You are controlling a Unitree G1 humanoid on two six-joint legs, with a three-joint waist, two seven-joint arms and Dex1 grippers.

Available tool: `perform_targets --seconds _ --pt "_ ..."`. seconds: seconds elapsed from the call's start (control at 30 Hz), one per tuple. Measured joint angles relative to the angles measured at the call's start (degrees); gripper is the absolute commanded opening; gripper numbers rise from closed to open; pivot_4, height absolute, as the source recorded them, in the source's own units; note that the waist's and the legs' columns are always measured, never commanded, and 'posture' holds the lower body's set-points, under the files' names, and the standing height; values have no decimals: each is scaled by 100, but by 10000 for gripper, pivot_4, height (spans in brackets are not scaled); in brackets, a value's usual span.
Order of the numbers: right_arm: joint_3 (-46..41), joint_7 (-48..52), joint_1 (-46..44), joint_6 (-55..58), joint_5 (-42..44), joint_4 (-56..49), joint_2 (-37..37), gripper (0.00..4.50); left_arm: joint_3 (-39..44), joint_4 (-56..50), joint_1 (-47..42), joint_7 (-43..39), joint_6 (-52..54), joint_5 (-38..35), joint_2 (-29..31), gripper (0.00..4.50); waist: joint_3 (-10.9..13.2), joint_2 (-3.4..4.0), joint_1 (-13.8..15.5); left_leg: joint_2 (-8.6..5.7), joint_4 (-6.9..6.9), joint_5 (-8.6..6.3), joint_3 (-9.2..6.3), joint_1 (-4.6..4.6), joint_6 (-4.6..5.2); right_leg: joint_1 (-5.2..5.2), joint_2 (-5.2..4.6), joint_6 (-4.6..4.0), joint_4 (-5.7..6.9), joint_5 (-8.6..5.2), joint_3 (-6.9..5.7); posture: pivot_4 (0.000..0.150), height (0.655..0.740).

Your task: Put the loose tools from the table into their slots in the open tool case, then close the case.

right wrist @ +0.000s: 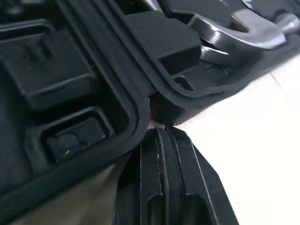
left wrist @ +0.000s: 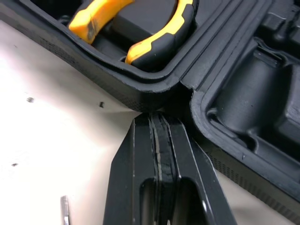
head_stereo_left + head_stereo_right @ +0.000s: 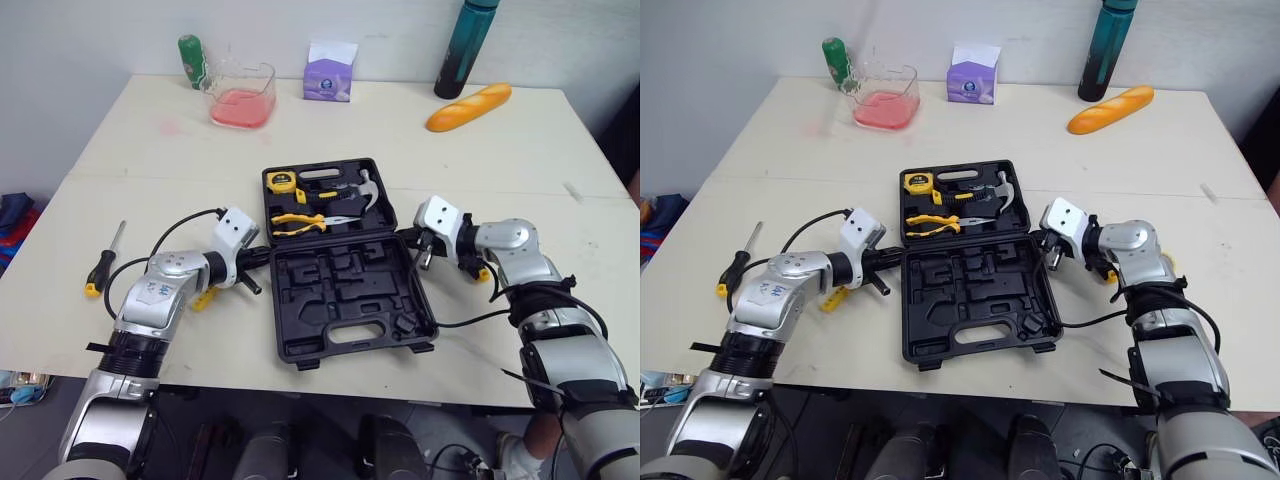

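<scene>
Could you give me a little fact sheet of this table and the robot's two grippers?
Case: black plastic tool case, open flat on white table
Stowed: yellow tape measure; yellow-handled pliers; steel hammer
Loose: black-and-yellow screwdriver, on the robot's left
Left gripper: shut, tip at the case's left hinge end
Right gripper: shut, tip at the right hinge end

case (image 3: 345, 295) matt black moulded plastic, finely grained rim | hammer (image 1: 243, 29) head bright polished metal | pliers (image 2: 154, 40) grips smooth yellow and black plastic, lightly scuffed | screwdriver (image 3: 105, 262) bare metal shaft, black-and-yellow plastic handle | table (image 3: 130, 170) pale, matt, smooth | tub (image 3: 243, 92) clear glossy plastic | bottle (image 3: 462, 50) glossy teal
</scene>
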Motion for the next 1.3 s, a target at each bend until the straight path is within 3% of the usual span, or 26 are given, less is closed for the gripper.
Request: perform_targets --seconds 0.33,0.6,1.13,1.3 --pt "-92 443 1396 1159 443 -2458 -465 0 -250 166 -2 -930 -721 315 273 374 0 0 65 -4 0 0 -5 -6 0 0 0 1 -5 0 1 1500 7400" --pt "-262 383 2409 2132 670 -4119 -761 0 -286 322 -4 -1059 -1123 533 138 374 -1 -2 168 -5 4 0 -5 -6 1 0 0 2 -2 1 2 1500 7400" --pt "-162 -62 2308 1447 555 -3692 -758 0 -269 485 -109 -1091 -1157 697 166 374 -3 -5 157 -4 13 0 -2 -2 2 3 0 7 5 4 6 1500 7400" --pt "-159 -50 2309 1391 585 -3673 -784 0 -169 278 25 -1059 -1055 693 460 374 -2 -5 130 0 11 0 -2 -2 1 1 2 7 3 4 6 1500 7400"
